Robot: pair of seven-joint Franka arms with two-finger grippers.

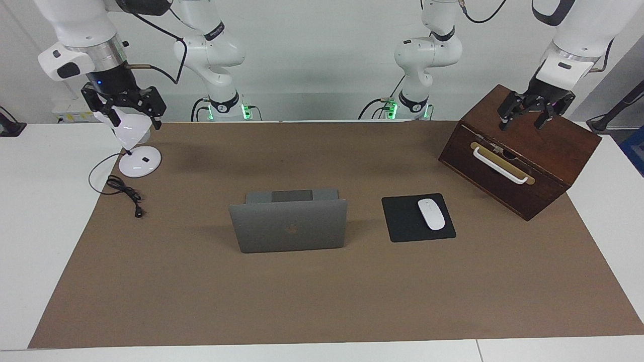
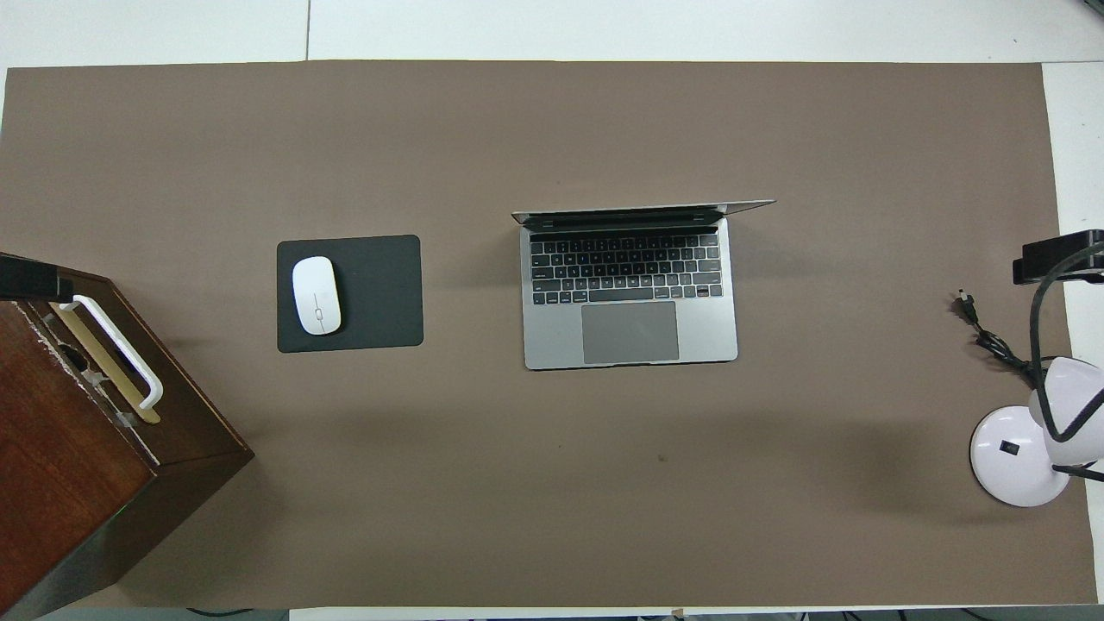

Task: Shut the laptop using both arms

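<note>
Laptop (image 1: 289, 226) stands open at the middle of the brown mat (image 1: 322, 301) on the surface, its lid upright. The facing view shows only the grey back of the lid with the dark logo and a strip of the base above it; the overhead view shows the keyboard and trackpad, with the lid seen nearly edge-on at the base's edge farther from the robots.

Beside the laptop, toward the left arm's end of the surface, a white mouse (image 1: 431, 214) lies on a black mouse pad (image 1: 402, 221). A dark wooden box (image 1: 548, 146) with a white handle sits at that end, nearer to the robots. At the right arm's end stand a white desk lamp (image 1: 138, 162) and its coiled black cord (image 1: 123, 191).

The left gripper (image 1: 527, 123) hangs over the wooden box with its fingers spread apart; the facing view shows it whole, the overhead view only a dark sliver at the frame's edge. The right gripper (image 1: 136, 118) hangs over the lamp's head, fingers spread too; the overhead view catches just a dark part of it. Both are well apart from the laptop.
</note>
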